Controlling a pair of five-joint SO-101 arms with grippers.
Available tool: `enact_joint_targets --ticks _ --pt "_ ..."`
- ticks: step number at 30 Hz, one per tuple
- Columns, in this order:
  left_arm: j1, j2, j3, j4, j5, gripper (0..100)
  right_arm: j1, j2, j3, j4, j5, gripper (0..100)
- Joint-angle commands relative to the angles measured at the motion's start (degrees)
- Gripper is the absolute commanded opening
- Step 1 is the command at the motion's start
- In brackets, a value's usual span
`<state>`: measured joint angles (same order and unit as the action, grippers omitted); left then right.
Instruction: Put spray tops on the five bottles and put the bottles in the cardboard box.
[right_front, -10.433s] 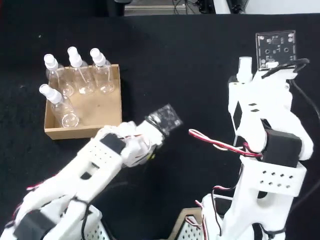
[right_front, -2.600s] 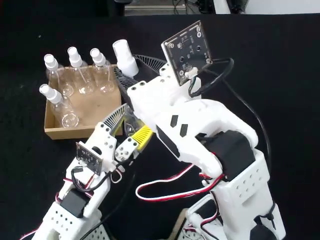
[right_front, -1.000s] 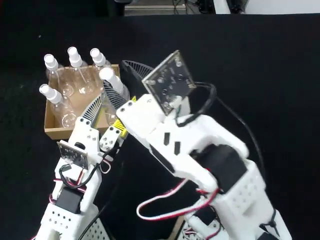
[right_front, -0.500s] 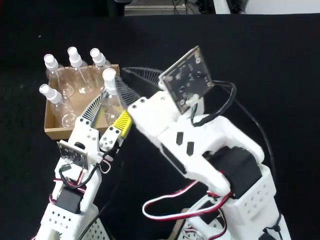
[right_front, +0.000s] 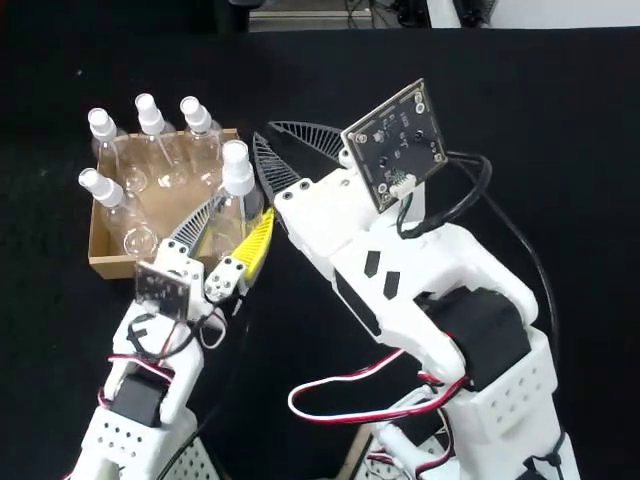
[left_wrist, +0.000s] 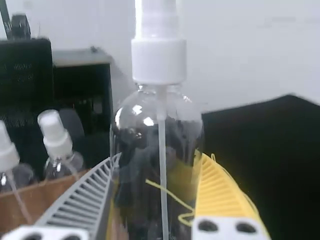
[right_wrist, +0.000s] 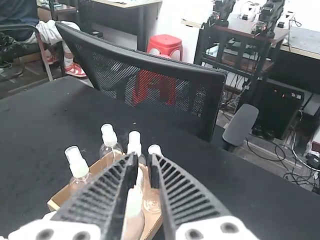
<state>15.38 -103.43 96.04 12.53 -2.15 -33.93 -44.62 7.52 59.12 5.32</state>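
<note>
Plainly the fifth bottle (right_front: 236, 200) is a light thing: clear, thin-walled plastic, apparently empty, with a white spray top and a thin dip tube running down inside. Its smooth round body would likely slip under a loose grip and give a little under a hard one, and the tall sprayer puts weight up high, so it may tip when set down. The safer hold is across the body below the shoulder, not on the top, which could twist or pull loose. That is where the left claw (right_front: 245, 205) has it, one grey and one yellow finger clamped on opposite sides of the body, the bottle close to upright. It sits left of centre in the high view, at the right wall of the cardboard box (right_front: 120, 265); whether its base is already inside cannot be told. Four capped bottles (right_front: 150, 125) stand in the box toward the upper left. The right claw (right_front: 263, 130) hangs just right of the spray top, its fingers narrowly parted and empty. The bench (right_front: 520, 100) is covered in flat black cloth. Beyond it the right wrist view shows a mesh office chair (right_wrist: 150, 85), a red stool (right_wrist: 165, 47) and desks.
</note>
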Motion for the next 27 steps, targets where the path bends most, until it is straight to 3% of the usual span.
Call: enact_joint_targets --ticks 1,6,14,27 --pt "-4.5 -1.1 1.3 7.6 -0.3 3 1.1 0.0 -3.8 -1.8 0.5 1.1" --pt "-17.5 -1.1 -0.7 21.5 -0.1 3 1.1 0.0 -3.8 -1.8 0.6 1.1" --pt "-34.8 -1.1 -4.7 32.6 -0.3 3 1.1 0.0 -3.8 -1.8 0.6 1.1" --pt "-50.7 -1.1 -4.5 33.1 -0.4 3 1.1 0.0 -3.8 -1.8 0.6 1.1"
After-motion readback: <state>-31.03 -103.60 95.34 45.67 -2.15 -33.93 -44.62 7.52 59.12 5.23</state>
